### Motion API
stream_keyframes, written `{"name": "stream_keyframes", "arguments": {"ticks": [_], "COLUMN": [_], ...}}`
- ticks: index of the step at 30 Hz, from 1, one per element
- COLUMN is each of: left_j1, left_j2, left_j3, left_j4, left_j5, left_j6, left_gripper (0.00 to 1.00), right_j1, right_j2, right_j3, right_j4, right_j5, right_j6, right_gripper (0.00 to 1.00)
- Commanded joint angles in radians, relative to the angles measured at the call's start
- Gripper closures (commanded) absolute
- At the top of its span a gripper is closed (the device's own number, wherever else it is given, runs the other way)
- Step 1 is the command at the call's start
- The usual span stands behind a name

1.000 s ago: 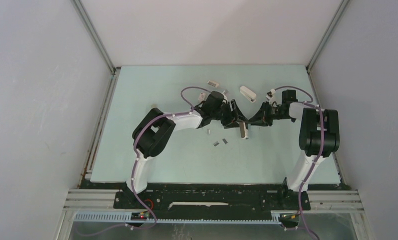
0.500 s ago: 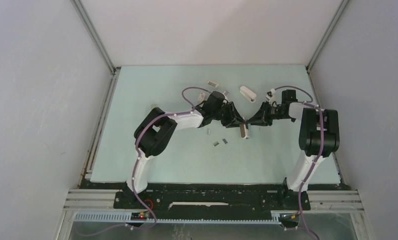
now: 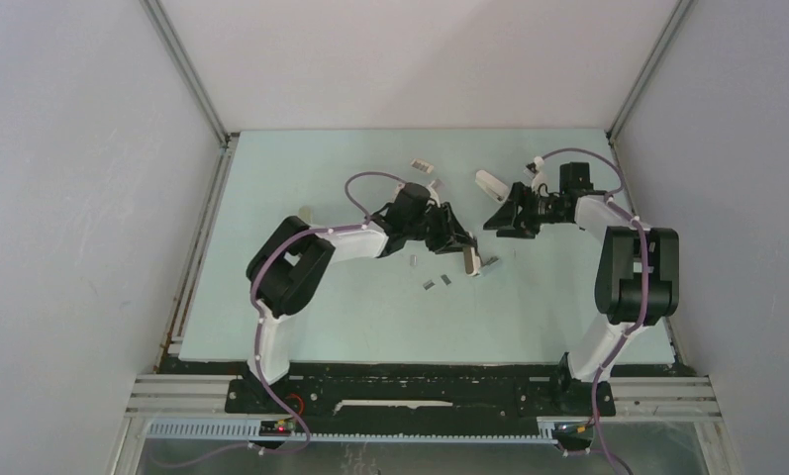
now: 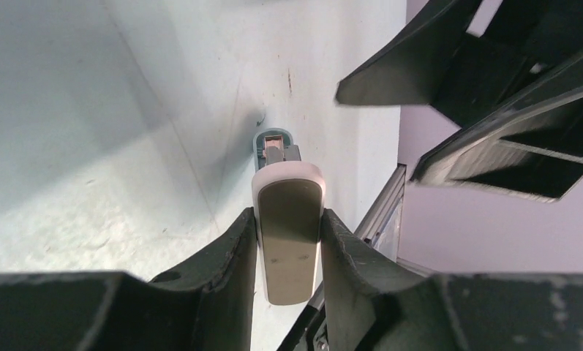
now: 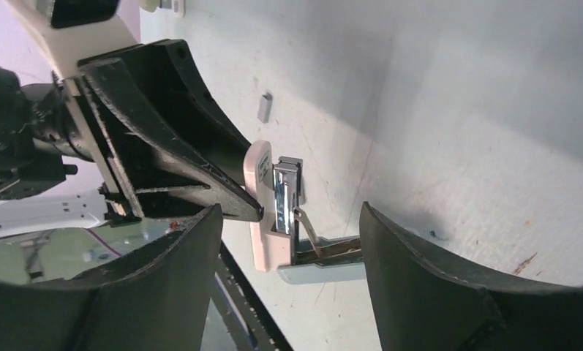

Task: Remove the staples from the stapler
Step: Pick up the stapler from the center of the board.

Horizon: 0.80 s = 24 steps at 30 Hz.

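Top view: left tool clamps the white plastic stapler, long axis toward the bases. Right tool, jaws spread, stands apart. Silvery-grey staple strips lie on the tabletop just beside the left tool. Right wrist: metal magazine exposed ahead.

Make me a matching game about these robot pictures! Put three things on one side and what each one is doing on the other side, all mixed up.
Things:
1. left gripper
2. right gripper
3. staples

States:
A. open, holding nothing
B. lying loose on the table
C. shut on the stapler

Pairs: 1-C, 2-A, 3-B.
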Motion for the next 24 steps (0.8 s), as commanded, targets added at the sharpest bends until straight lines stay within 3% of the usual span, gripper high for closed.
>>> {"name": "stream_keyframes", "arguments": {"ticks": [1,9,14,17,21,24], "left_j1": [0.035,0.070,0.100,0.123,0.153,0.174], "left_j2": [-0.151,-0.288,-0.351,-0.391,-0.444,-0.466], "left_j3": [-0.102,-0.225,-0.246,-0.238,-0.238,-0.231], "left_j4": [0.133,0.133,0.055,-0.047,-0.144,-0.206], "left_j5": [0.027,0.033,0.046,0.045,0.067,0.101], "left_j6": [0.055,0.170,0.242,0.310,0.366,0.384], "left_gripper": [1.00,1.00,1.00,1.00,1.00,1.00], "right_j1": [0.018,0.065,0.124,0.154,0.199,0.212], "right_j2": [-0.089,-0.124,-0.136,-0.140,-0.144,-0.126], "right_j3": [0.082,0.172,0.173,0.172,0.168,0.168], "right_j4": [-0.019,-0.044,-0.077,-0.188,-0.518,-0.634], "right_j5": [-0.009,0.035,-0.080,-0.138,-0.155,-0.160], "right_j6": [-0.104,-0.298,-0.540,-0.835,-1.548,-1.856], "right_gripper": [0.22,0.19,0.20,0.20,0.16,0.06]}}
